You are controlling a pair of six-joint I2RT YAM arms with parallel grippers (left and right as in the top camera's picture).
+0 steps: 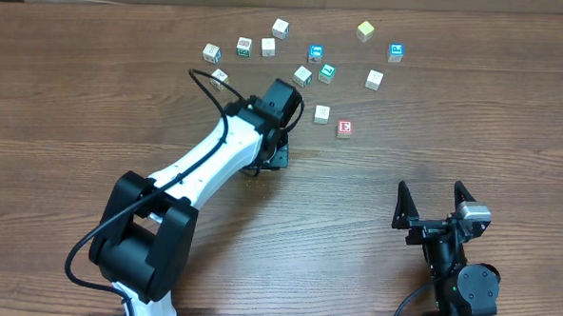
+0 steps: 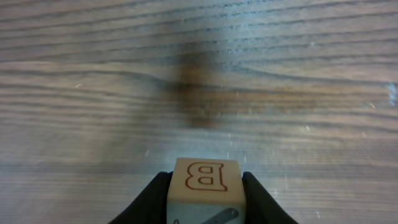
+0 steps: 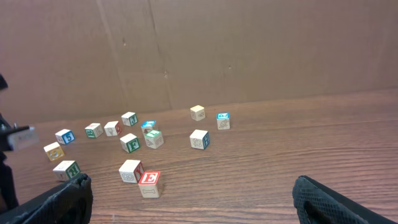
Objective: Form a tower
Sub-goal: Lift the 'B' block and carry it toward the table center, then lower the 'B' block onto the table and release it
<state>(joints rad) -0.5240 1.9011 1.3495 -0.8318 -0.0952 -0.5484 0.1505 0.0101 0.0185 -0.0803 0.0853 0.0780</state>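
The left arm [image 1: 210,160] is a white link between black joints, with a thin black cable [image 1: 207,81]. The black right gripper [image 1: 431,187] carries a silver-grey block [image 1: 470,213].

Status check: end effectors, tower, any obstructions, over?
Left end effector shut on B cube, low over table. Right end effector open, parked. No tower showing; loose cubes scattered beyond. Nothing blocking.

Small pale wooden picture cubes [image 1: 303,75] lie scattered across the upper middle of the brown wood-grain table [image 1: 56,91]. A white-and-black robot arm [image 1: 215,155] reaches from lower left toward centre. At lower right, the black right gripper [image 1: 435,198] stands spread wide.
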